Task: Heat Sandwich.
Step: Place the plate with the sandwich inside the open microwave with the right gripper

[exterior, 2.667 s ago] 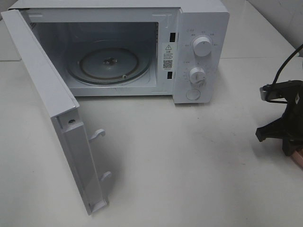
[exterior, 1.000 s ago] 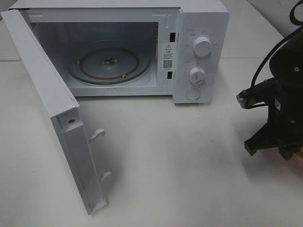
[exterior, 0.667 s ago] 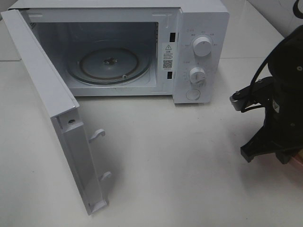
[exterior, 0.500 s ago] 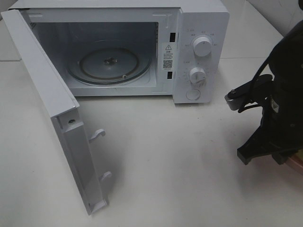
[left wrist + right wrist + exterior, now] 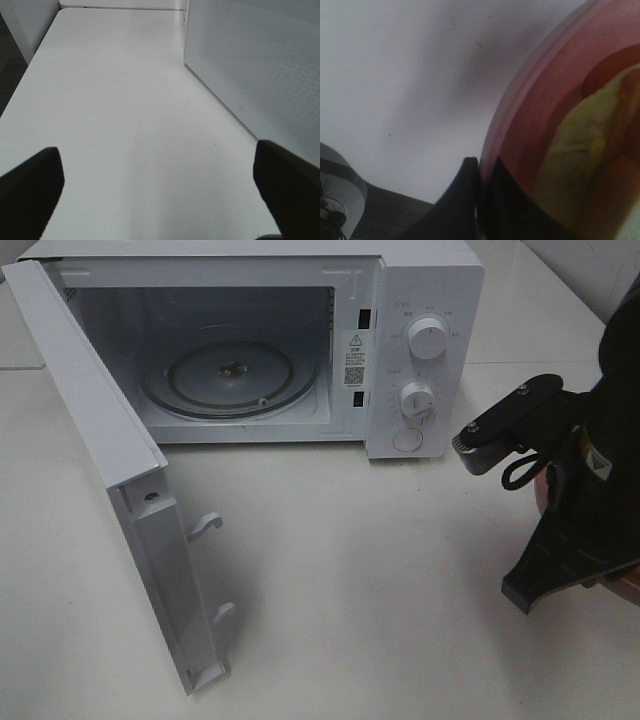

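Pinches the pink plate (image 5: 530, 95) by its rim in the right gripper (image 5: 482, 165), sandwich (image 5: 580, 150) on it, right of the microwave (image 5: 425, 290). Spreads the left gripper (image 5: 160, 190) wide over bare table (image 5: 125, 100) beside the open door (image 5: 90, 410). Cannot read the warning sticker (image 5: 355, 358).

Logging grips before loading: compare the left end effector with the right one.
The left end effector stands wide open, holding nothing; the right end effector is shut on the rim of the pink plate. The left one hangs over the table by the microwave door; the right one sits beside the sandwich. Both have dark fingers.
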`<state>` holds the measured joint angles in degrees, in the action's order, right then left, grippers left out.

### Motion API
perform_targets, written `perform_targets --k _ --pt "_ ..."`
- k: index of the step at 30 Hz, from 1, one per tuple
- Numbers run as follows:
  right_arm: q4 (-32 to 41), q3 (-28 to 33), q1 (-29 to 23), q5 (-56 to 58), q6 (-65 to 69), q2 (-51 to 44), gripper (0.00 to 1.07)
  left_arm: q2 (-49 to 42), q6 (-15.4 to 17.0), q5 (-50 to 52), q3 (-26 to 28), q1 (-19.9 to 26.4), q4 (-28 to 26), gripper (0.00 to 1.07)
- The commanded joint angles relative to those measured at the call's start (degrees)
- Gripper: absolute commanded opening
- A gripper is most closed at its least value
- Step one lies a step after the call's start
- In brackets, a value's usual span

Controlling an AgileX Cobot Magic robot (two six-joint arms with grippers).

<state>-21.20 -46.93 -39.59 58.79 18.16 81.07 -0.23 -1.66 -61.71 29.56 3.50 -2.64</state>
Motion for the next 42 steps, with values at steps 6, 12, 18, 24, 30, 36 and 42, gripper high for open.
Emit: perform_targets --k 6,12,18,24,30,36,42 --pt "-1.0 1.5 -6.5 3.3 -5.2 -4.0 0.00 -1.1 0.1 0.6 0.0 0.3 -0.3 0.98" --pt "-1.0 2.2 -9.9 3.8 -8.9 -5.2 0.01 -1.1 0.1 0.6 0.0 0.3 -0.3 0.98" --pt "-0.8 2.2 -11.4 3.7 -14.9 -5.2 0.01 -1.1 0.1 0.6 0.0 0.3 -0.3 0.98" --pt "-0.7 2.2 -11.4 2.7 -22.2 -5.2 0.01 -1.1 0.1 0.6 0.0 0.3 -0.3 0.98" --pt "-0.6 2.2 -11.4 0.9 -29.5 -5.2 0.01 -1.1 0.1 0.6 0.0 0.3 -0.3 0.98" --pt "-0.6 2.2 -11.4 -2.9 -38.4 -5.2 0.02 -1.1 0.1 0.6 0.0 0.3 -0.3 0.98" --pt "-0.6 2.2 -11.4 -5.4 -46.0 -5.2 0.03 -1.1 0.1 0.6 0.0 0.3 -0.3 0.98"
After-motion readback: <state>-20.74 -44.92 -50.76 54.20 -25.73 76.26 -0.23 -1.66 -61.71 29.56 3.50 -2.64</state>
